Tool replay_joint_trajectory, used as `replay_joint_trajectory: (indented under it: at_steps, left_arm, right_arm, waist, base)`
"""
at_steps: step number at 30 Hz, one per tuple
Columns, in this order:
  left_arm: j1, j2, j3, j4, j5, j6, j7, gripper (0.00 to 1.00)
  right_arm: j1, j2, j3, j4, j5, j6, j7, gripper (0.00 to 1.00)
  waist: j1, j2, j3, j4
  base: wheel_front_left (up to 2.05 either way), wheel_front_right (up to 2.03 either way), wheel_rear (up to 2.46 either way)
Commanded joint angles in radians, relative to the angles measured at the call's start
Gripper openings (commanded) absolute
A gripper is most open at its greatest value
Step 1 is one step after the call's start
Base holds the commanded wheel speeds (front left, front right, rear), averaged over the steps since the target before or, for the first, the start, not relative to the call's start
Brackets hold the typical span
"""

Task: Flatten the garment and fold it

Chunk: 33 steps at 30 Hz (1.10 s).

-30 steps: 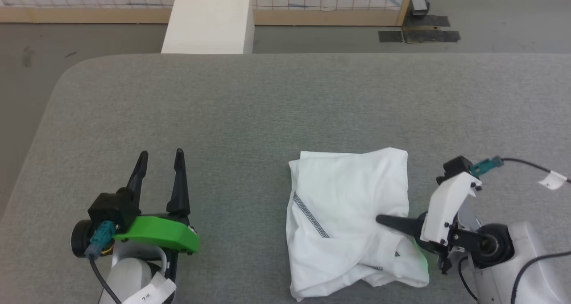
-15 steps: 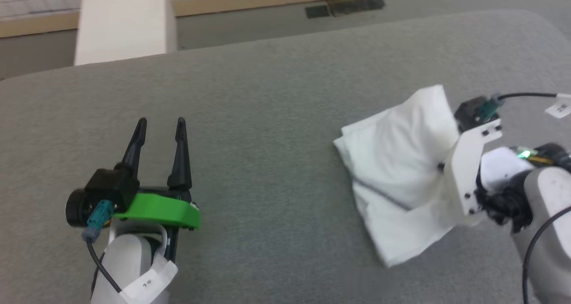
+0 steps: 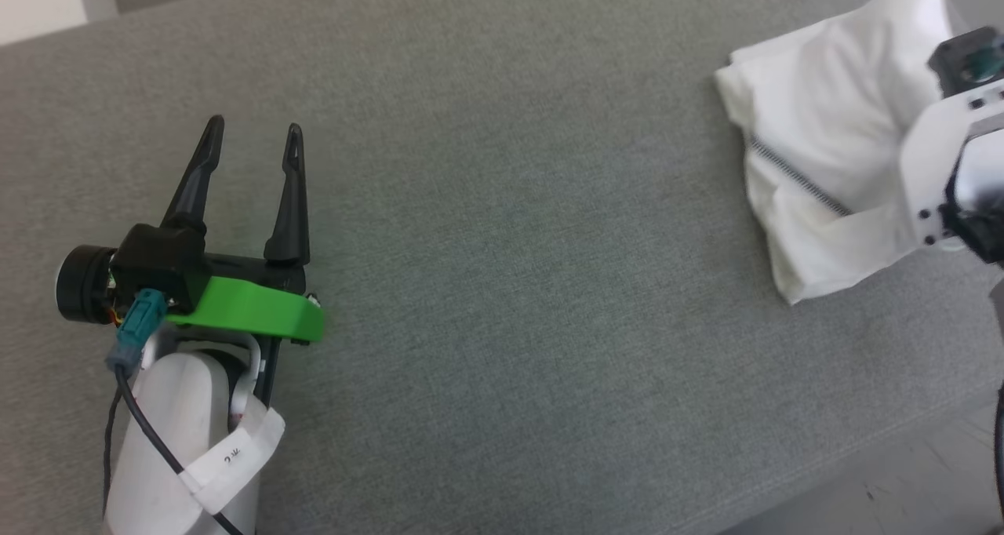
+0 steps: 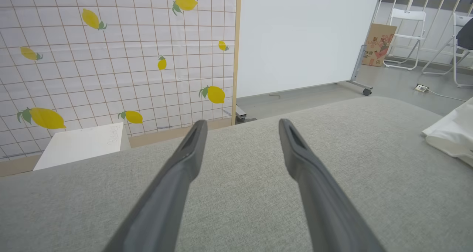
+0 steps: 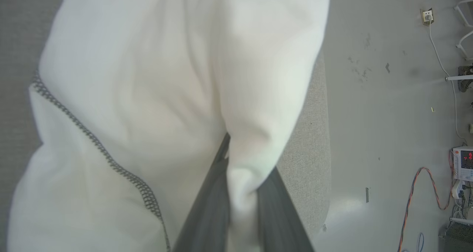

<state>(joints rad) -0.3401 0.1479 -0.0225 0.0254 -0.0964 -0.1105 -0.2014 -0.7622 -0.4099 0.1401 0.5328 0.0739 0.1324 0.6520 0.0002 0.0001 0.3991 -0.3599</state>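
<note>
The grey fabric-covered surface [image 3: 510, 245] has a rounded edge on the right. A folded white garment [image 3: 816, 119] is held at its far right.

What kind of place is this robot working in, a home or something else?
Probably a robotics lab or test room, not a home: a lemon-print backdrop panel, a wheeled white partition beside it, and loose cables with a red-digit meter on the bare floor.

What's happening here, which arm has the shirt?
The right gripper is shut on a pinched fold of the white T-shirt, which is a folded packet near the right edge of the grey padded surface. The left gripper is open and empty, low over the surface, well apart from it. Flattening is already done.
</note>
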Motion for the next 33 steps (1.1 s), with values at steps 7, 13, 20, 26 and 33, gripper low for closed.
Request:
replay_joint_trajectory:
  at_steps: [7, 13, 20, 26, 33]
  left_arm:
    - [-0.025, 0.033, -0.007, -0.045, 0.009, -0.003, 0.035, 1.00]
    - [-0.015, 0.041, -0.005, -0.054, 0.004, 0.004, 0.039, 1.00]
    - [0.011, 0.013, -0.009, -0.005, -0.024, 0.014, 0.000, 1.00]
    - [0.055, -0.029, -0.011, 0.068, -0.069, 0.019, -0.034, 1.00]
    - [0.114, -0.068, -0.016, 0.157, -0.122, 0.029, -0.057, 1.00]
  right_arm:
    - [-0.089, -0.020, -0.125, 0.140, -0.171, -0.002, -0.138, 0.00]
    - [-0.126, 0.021, -0.237, 0.202, -0.264, -0.002, -0.221, 0.33]
    - [-0.100, 0.023, -0.341, 0.224, -0.332, -0.002, -0.312, 1.00]
    - [-0.014, 0.049, -0.358, 0.163, -0.230, -0.002, -0.471, 1.00]
    - [0.259, 0.076, -0.210, -0.127, 0.051, -0.002, -0.705, 1.00]
  waist:
    - [-0.0002, -0.0001, 0.126, -0.010]
    - [-0.0002, -0.0001, 0.118, 0.015]
    - [-0.0002, -0.0001, 0.016, 0.048]
    - [-0.0002, -0.0001, -0.116, 0.098]
    - [-0.0002, -0.0001, -0.263, 0.210]
  base:
    - [0.00, 0.00, 0.00]
    - [0.00, 0.00, 0.00]
    - [0.00, 0.00, 0.00]
    - [0.00, 0.00, 0.00]
    - [0.00, 0.00, 0.00]
